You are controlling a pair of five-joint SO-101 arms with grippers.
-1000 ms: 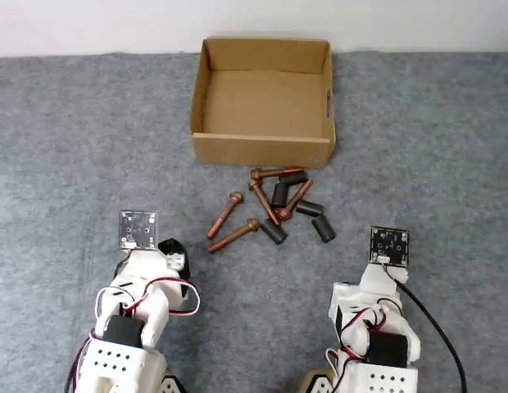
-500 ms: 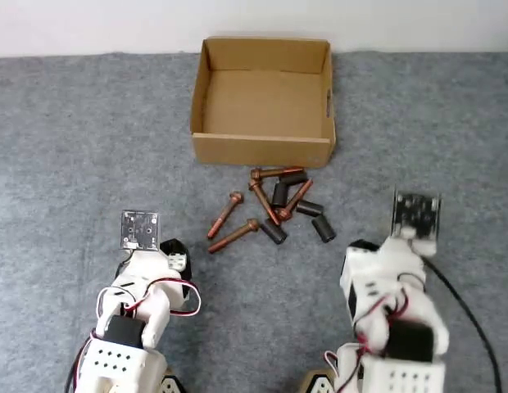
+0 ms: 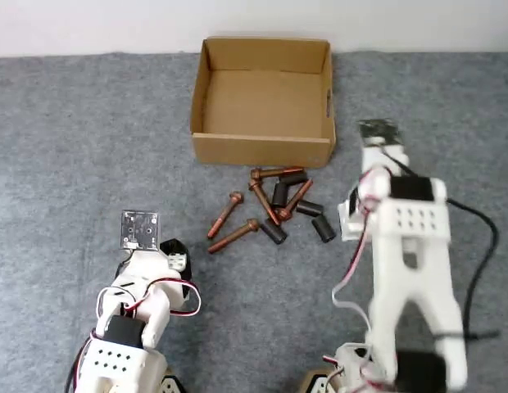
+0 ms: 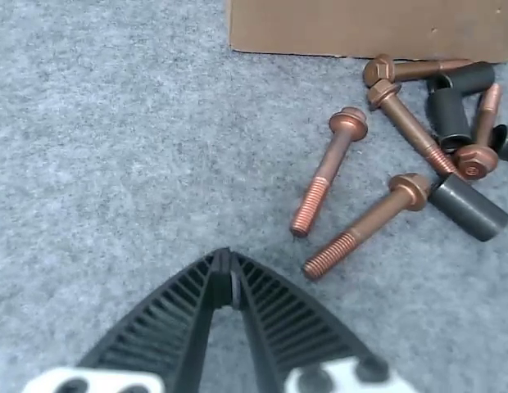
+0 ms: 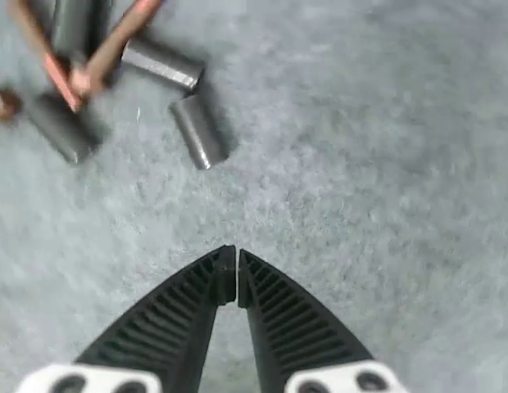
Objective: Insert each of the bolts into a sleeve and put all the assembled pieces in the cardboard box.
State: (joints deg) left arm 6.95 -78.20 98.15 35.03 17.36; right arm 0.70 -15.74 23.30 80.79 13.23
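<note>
The copper-coloured bolts (image 3: pixel 234 236) and dark sleeves (image 3: pixel 273 232) lay loose on the grey mat (image 3: pixel 90 147) just in front of the cardboard box (image 3: pixel 262 151), none yet assembled; several were heaped crosswise, while two bolts on the left arm's side and an outer sleeve (image 5: pixel 201 131) on the right arm's side lay apart from the heap; the left gripper (image 4: pixel 229 277) hung over bare mat short of the bolts, jaws pressed together and empty; the right gripper (image 5: pixel 231 277) hung near the outer sleeve, likewise clenched on nothing; both kinds of part looked rigid, smooth and round, likely metal and dense for their size, so they would probably roll or skid under a glancing touch; the safest hold seemed to be across the middle of a shank or sleeve body, jaws square to its axis, starting with the pieces lying free
</note>
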